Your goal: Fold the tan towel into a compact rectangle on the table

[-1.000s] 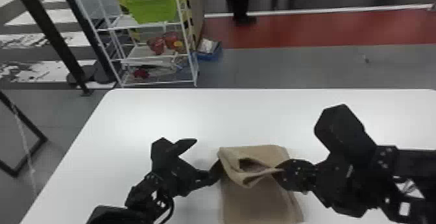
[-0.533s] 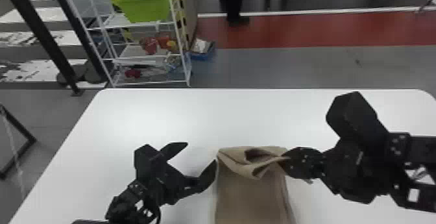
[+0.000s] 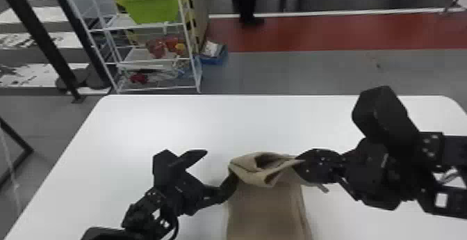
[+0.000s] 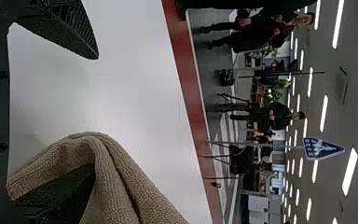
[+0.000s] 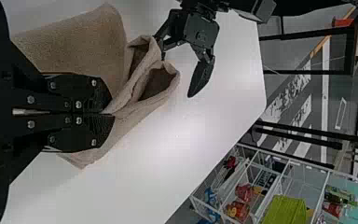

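The tan towel (image 3: 265, 211) lies at the table's near middle, its far end raised in a loose, hollow fold. My right gripper (image 3: 299, 162) is shut on the right corner of that fold; in the right wrist view the right gripper (image 5: 108, 113) has its two fingers pressed together on the towel (image 5: 81, 44). On the left side my left gripper (image 3: 217, 171) stands wide open, its nearer finger touching the fold's left end. In the left wrist view the left gripper (image 4: 95, 114) has one finger partly covered by the towel (image 4: 116, 186), the other free over the table.
The white table (image 3: 208, 124) extends beyond the towel to its far edge. Behind it on the left stands a wire shelf (image 3: 149, 27) with a green bin (image 3: 151, 4), and a blue box (image 3: 213, 56) sits on the floor beside it.
My left gripper shifted slightly left at the towel's side, then came back right against the fold. The right gripper rose slightly with its corner, and the fold's hollow has changed shape.
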`<state>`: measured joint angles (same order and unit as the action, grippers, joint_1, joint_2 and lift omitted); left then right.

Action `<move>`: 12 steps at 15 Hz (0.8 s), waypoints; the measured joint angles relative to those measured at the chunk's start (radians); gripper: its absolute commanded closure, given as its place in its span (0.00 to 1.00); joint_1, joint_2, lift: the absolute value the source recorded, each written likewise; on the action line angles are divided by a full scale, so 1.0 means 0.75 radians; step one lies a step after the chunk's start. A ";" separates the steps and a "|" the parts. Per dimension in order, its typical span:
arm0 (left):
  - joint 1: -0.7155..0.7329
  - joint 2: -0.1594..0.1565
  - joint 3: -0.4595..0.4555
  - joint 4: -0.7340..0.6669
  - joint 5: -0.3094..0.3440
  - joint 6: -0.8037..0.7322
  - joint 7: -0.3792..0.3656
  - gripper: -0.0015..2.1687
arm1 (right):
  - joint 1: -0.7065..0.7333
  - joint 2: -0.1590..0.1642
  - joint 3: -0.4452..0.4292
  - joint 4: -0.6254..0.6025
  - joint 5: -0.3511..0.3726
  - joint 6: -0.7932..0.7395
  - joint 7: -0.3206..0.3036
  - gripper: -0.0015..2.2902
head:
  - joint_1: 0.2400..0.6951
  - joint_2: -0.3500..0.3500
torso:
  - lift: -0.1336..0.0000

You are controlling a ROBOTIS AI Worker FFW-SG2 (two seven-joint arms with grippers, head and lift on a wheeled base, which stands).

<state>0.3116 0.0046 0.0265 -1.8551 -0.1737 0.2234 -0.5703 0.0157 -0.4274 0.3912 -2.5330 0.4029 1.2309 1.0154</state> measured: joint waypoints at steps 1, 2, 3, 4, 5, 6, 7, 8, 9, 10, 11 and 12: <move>-0.014 0.000 -0.008 0.019 -0.009 0.003 0.002 0.03 | 0.003 -0.002 -0.003 -0.013 -0.005 0.001 0.000 0.50 | 1.00 0.62 | 0.08; -0.028 0.000 -0.011 0.040 -0.015 0.003 0.007 0.03 | 0.009 -0.006 -0.005 -0.027 -0.009 0.002 0.000 0.50 | 1.00 0.62 | 0.08; -0.036 0.000 -0.009 0.055 -0.016 0.004 0.008 0.03 | 0.018 -0.013 -0.008 -0.041 -0.016 0.003 0.002 0.50 | 1.00 0.63 | 0.08; -0.040 0.000 -0.004 0.064 -0.015 0.004 0.008 0.03 | 0.033 -0.024 -0.012 -0.056 -0.024 0.005 0.010 0.50 | 1.00 0.63 | 0.08; -0.038 0.000 0.006 0.068 -0.008 0.002 0.006 0.03 | 0.053 -0.033 -0.013 -0.069 -0.027 0.008 0.021 0.50 | 1.00 0.63 | 0.08; -0.032 0.000 0.014 0.069 -0.004 -0.002 0.004 0.03 | 0.072 -0.041 -0.008 -0.077 -0.026 0.011 0.032 0.50 | 1.00 0.65 | 0.08; -0.026 0.000 0.020 0.069 0.000 -0.007 0.003 0.03 | 0.092 -0.055 0.002 -0.082 -0.018 0.014 0.051 0.50 | 1.00 0.65 | 0.08; -0.022 0.000 0.023 0.069 0.002 -0.012 0.002 0.03 | 0.111 -0.069 0.011 -0.084 -0.008 0.015 0.068 0.50 | 1.00 0.66 | 0.08; -0.020 0.000 0.023 0.069 0.003 -0.015 0.002 0.03 | 0.125 -0.075 0.016 -0.085 0.000 0.015 0.083 0.50 | 1.00 0.66 | 0.08; -0.019 0.000 0.024 0.069 0.003 -0.016 0.002 0.03 | 0.140 -0.079 0.019 -0.085 0.007 0.015 0.097 0.50 | 1.00 0.66 | 0.08; -0.017 0.000 0.024 0.069 0.003 -0.018 0.002 0.03 | 0.153 -0.088 0.020 -0.085 0.014 0.015 0.104 0.50 | 1.00 0.66 | 0.08; -0.015 0.000 0.023 0.069 0.003 -0.019 0.003 0.03 | 0.170 -0.100 0.021 -0.085 0.025 0.013 0.112 0.50 | 1.00 0.65 | 0.08</move>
<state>0.3004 0.0046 0.0437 -1.8033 -0.1714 0.2088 -0.5680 0.1432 -0.5022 0.4069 -2.5967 0.4216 1.2404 1.0996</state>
